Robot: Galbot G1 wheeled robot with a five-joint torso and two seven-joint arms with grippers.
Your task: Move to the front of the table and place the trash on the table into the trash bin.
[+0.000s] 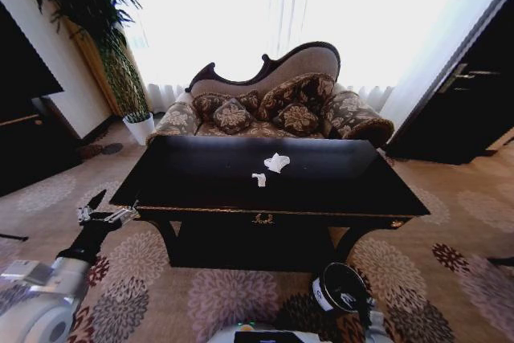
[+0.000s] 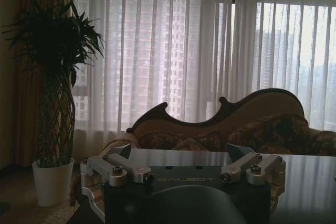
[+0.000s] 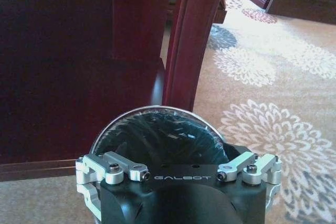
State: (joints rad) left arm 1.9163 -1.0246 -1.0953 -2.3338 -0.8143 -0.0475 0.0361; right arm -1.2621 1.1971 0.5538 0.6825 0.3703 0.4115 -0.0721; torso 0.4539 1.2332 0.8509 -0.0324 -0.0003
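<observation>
The glossy black table (image 1: 201, 190) stands straight ahead in the head view, its gold emblem facing me. On its top lie a crumpled white tissue (image 1: 277, 162) and a smaller white scrap (image 1: 259, 179), the trash. The dark trash bin (image 1: 341, 288) with a white label stands on the carpet by the table's front right leg. My right gripper (image 3: 157, 150) sits just behind the bin's rim (image 3: 157, 109), open, looking into the dark liner. My left gripper (image 1: 108, 205) hangs open off the table's front left corner, higher than the tabletop (image 2: 210, 157), with nothing between its fingers.
A patterned sofa (image 1: 273, 106) stands behind the table under curtained windows. A potted plant (image 1: 136, 122) is at the back left, a dark cabinet is on the left, a dark door on the right. Floral carpet (image 1: 450, 271) lies open to the right of the table.
</observation>
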